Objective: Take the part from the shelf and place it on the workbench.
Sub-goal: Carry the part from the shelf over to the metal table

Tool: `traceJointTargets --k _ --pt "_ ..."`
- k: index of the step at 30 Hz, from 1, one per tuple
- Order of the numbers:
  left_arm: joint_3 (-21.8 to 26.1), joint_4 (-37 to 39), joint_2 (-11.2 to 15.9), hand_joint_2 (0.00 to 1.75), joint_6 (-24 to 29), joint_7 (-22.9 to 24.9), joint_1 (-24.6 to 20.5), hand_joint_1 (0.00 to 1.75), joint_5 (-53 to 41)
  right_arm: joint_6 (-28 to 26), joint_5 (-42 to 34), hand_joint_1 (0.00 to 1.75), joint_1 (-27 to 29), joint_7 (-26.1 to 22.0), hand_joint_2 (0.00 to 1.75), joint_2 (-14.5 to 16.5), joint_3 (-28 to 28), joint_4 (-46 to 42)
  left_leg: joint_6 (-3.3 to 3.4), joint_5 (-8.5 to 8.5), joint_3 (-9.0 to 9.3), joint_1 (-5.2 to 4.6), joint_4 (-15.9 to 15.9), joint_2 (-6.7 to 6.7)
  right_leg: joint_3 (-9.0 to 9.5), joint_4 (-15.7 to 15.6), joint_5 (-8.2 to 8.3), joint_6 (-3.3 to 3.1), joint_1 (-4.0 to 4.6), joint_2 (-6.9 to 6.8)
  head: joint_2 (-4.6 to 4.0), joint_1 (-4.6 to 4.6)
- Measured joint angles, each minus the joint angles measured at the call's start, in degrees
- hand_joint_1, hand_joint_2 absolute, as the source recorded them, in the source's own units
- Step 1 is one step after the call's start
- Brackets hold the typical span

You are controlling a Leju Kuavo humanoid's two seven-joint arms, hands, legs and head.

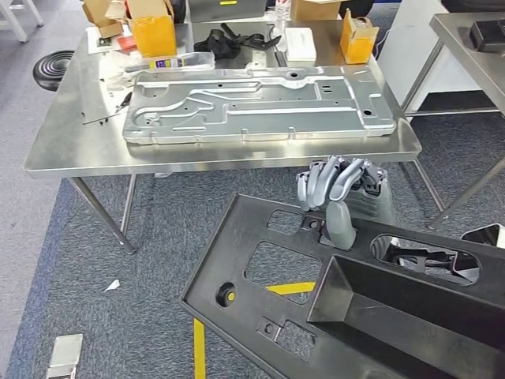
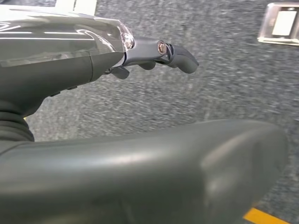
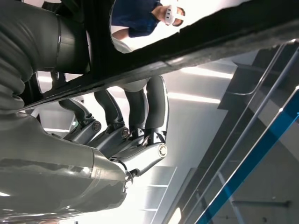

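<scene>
A large black plastic part (image 1: 381, 316) with several cutouts hangs tilted in front of me, above the carpet and short of the workbench (image 1: 71, 134). My right hand (image 1: 336, 189) grips its far edge, fingers curled over the top and thumb pressed on the face. In the right wrist view the same fingers (image 3: 134, 121) hook around the black part's edge (image 3: 197, 44). My left hand (image 2: 148, 163) hangs over the grey carpet with a finger stretched out and nothing in it. A long silver stamped metal panel (image 1: 256, 103) lies across the workbench.
Yellow boxes (image 1: 153, 31) (image 1: 357, 35), a white box (image 1: 301, 43) and black straps sit at the bench's back. A black stool (image 1: 54, 67) stands at the left, a second steel table (image 1: 470, 39) at the right. Yellow tape (image 1: 198, 347) marks the floor. A person (image 3: 141, 14) stands nearby.
</scene>
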Motion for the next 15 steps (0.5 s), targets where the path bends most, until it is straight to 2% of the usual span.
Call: traceJointTargets --k 2,4,7,9,10,12,13,14,15 --pt "0.0 0.0 0.0 1.75 0.0 0.0 0.1 0.0 0.0 0.0 0.0 1.75 0.0 0.0 1.75 0.0 0.0 0.0 -0.37 5.76 0.75 0.25 -6.1 -0.05 1.66 0.1 -1.38 0.62 -0.16 0.17 0.0 0.01" --pt "0.0 0.0 0.0 1.75 0.0 0.0 0.1 0.0 0.0 0.0 0.0 1.75 0.0 0.0 1.75 0.0 0.0 0.1 0.06 8.82 1.24 0.19 -10.5 -0.05 2.37 0.5 -2.51 1.46 -0.17 0.35 0.0 -0.01" --pt "0.0 0.0 0.0 1.75 0.0 0.0 0.2 0.0 0.0 0.0 0.1 1.75 0.1 0.0 1.75 0.0 -0.1 0.0 1.53 8.39 1.44 -0.01 -11.0 -0.12 2.58 0.7 -3.66 2.48 -0.13 0.4 0.0 0.04" --pt "0.0 0.0 0.0 1.75 0.0 -0.1 0.1 0.0 0.0 0.0 0.1 1.75 0.0 0.0 1.75 0.0 -0.2 -0.2 2.08 7.88 2.29 0.13 -11.2 -0.29 1.9 2.8 -4.34 3.0 -0.27 0.07 0.0 0.11" --pt "0.0 0.0 0.0 1.75 0.0 -0.1 0.1 0.0 0.0 0.0 0.1 1.75 -0.1 0.0 1.75 0.0 -0.2 -0.3 2.28 7.62 2.81 0.2 -11.4 -0.35 0.42 5.5 -5.04 3.3 -0.36 -0.12 0.0 0.11" --pt "0.0 0.0 0.0 1.75 0.0 -0.1 0.1 0.0 0.0 0.0 0.1 1.75 0.0 0.0 1.75 0.0 -0.3 -0.3 2.49 6.87 3.79 0.19 -11.7 -0.36 -4.57 13.3 -7.3 3.77 -0.44 -0.4 0.0 0.11" --pt "0.0 0.0 0.0 1.75 0.0 -0.1 0.1 0.0 0.0 0.0 0.1 1.75 0.0 0.0 1.75 0.0 -0.4 -0.3 2.5 6.41 4.32 0.16 -11.7 -0.37 -6.88 16.1 -8.14 3.83 -0.45 -0.46 0.0 0.11" --pt "0.0 0.0 0.0 1.75 0.0 -0.1 0.2 0.0 0.0 0.0 0.1 1.75 0.1 0.0 1.75 0.0 -0.4 -0.2 2.5 5.89 4.94 0.1 -11.7 -0.4 -8.51 17.4 -8.14 3.73 -0.42 -0.51 0.0 0.11" --pt "0.0 0.0 0.0 1.75 0.0 -0.1 0.2 0.0 0.0 0.0 0.1 1.75 0.2 0.0 1.75 0.0 -0.4 -0.2 2.49 5.34 5.68 0.0 -11.8 -0.45 -9.1 16.5 -6.91 3.46 -0.35 -0.53 0.0 0.11"
